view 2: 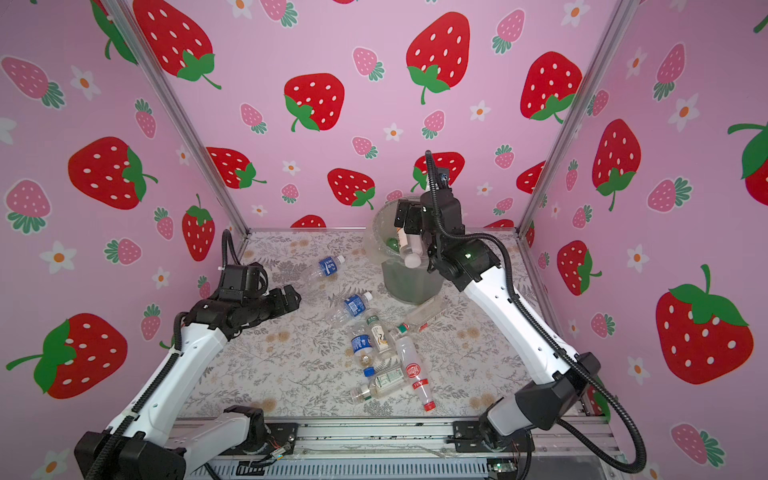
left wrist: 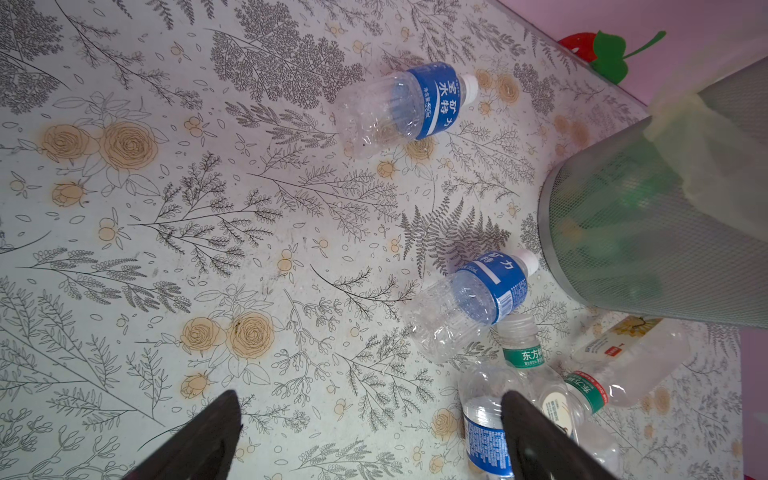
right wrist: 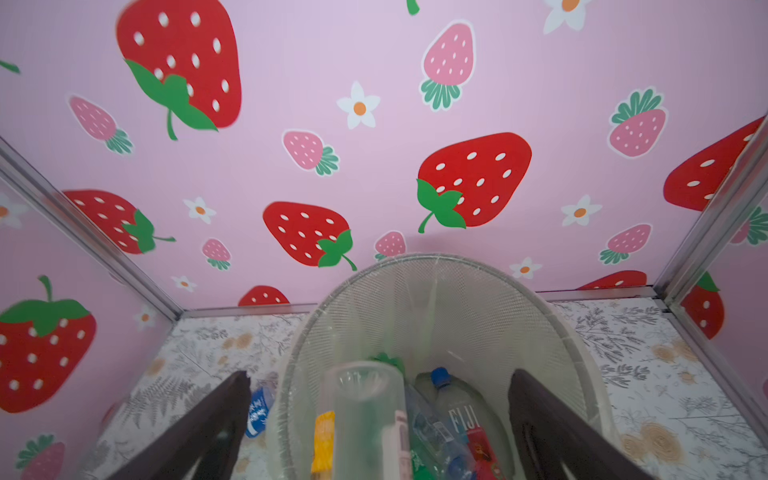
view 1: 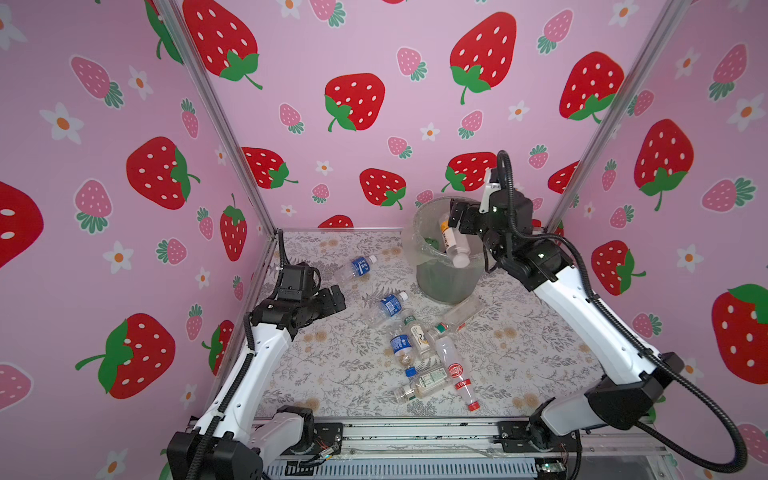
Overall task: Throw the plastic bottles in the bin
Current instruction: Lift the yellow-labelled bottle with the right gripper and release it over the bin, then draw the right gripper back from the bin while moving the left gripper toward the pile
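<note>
With right jaws wide apart over mesh bin, wait till yellow-labelled bottle clears rim, then lift out; left jaws apart, empty.

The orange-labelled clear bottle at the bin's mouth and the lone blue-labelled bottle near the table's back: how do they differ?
The orange-labelled clear plastic bottle is tilted in the mouth of the grey mesh bin; the blue-labelled clear plastic bottle lies flat on the floral table. The orange-labelled one has smooth walls; the blue-labelled one is crumpled. Both are clear plastic with white caps.
</note>
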You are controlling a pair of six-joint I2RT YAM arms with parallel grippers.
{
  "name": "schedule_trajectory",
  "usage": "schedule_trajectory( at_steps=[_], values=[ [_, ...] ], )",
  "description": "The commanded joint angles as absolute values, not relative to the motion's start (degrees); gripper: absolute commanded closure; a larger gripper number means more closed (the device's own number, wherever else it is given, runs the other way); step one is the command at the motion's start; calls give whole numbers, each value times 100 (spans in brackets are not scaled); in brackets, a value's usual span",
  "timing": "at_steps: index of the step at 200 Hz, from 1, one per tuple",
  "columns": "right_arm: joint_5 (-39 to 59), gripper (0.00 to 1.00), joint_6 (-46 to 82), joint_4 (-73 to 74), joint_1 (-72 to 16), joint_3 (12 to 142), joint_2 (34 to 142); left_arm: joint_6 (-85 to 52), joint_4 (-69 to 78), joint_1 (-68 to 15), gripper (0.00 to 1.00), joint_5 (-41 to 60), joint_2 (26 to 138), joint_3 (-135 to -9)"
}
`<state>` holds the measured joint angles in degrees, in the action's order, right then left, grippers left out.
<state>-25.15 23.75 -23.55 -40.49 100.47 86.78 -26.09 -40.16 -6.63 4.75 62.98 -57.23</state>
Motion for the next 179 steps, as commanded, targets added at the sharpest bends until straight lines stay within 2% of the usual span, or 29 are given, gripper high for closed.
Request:
schedule_trajectory(
  at_steps=[1,33,92,179],
  values=[
    [-2329,1,2350,-2748,-4056,9856,8173,-2557,-4131,-617,1,466,6190,-5805],
    [-2344,1,2422,-2064,-4052,8292,6935,-2560,-4101,-614,1,504,6156,-5786],
    [-2395,1,2949,-2100,-4043,6018,5035,-2545,-4094,-576,1,629,6232,-5807],
    [-1894,1,3638,-2364,-4034,4253,3916,-2542,-3758,-808,1,1505,5974,-5474]
  ],
)
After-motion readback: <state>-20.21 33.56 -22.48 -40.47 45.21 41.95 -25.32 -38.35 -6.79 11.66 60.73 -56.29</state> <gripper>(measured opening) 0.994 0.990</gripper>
